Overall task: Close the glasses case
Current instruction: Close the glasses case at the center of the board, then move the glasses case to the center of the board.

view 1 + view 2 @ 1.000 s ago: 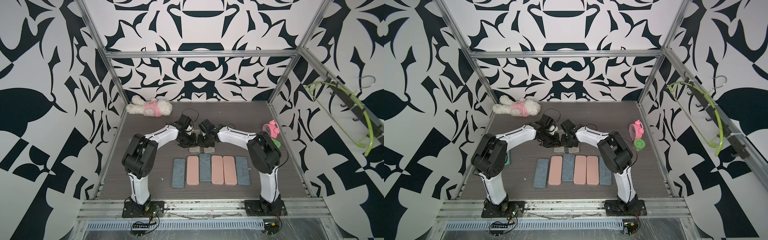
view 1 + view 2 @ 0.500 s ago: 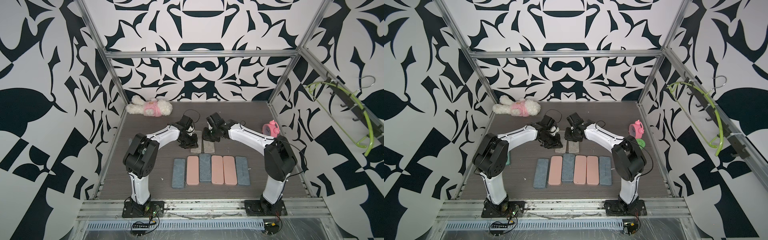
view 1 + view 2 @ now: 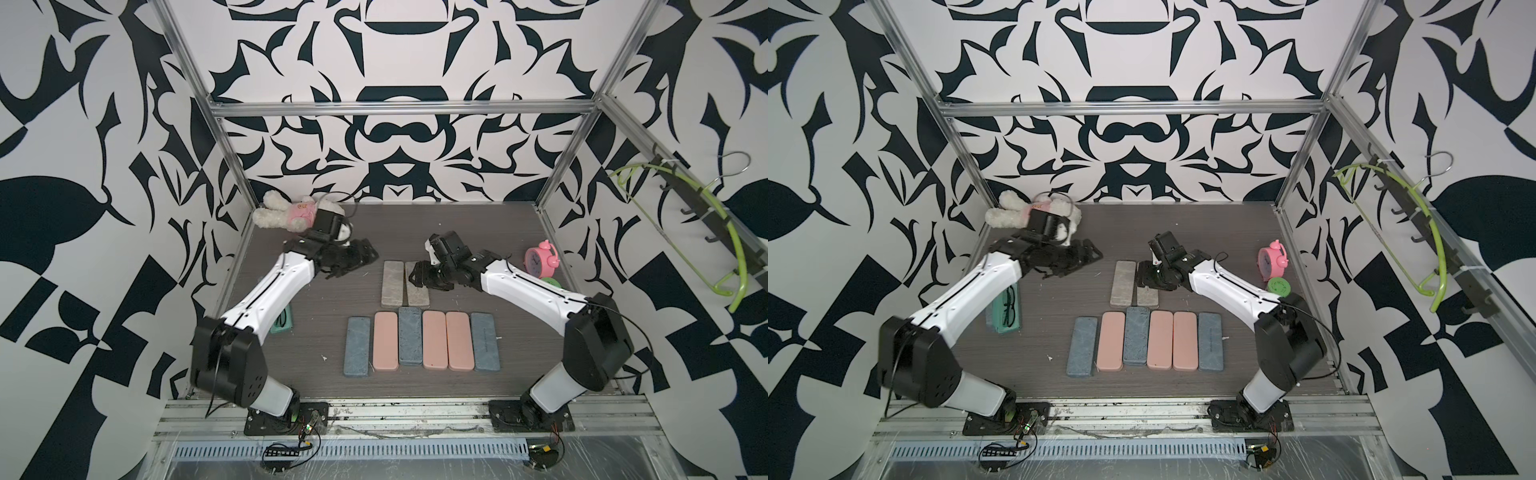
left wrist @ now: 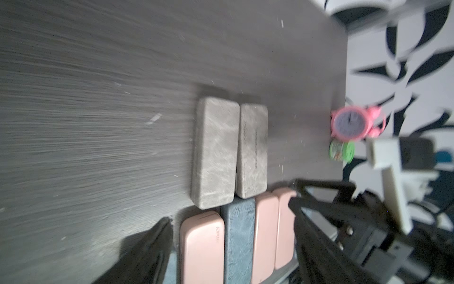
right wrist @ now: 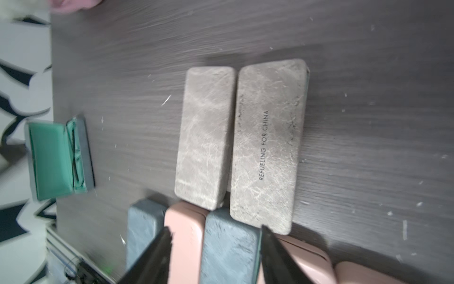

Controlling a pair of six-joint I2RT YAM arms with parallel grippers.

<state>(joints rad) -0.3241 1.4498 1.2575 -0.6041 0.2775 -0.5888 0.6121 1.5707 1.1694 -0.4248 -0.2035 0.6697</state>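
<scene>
While at table (image 3: 1054,320) edge, green case (image 3: 1003,309)

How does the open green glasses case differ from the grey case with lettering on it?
The green case lies open with glasses inside; the lettered grey case is shut. The green case sits alone near the left arm; the lettered grey case lies beside a second grey case. Both lie flat.
</scene>
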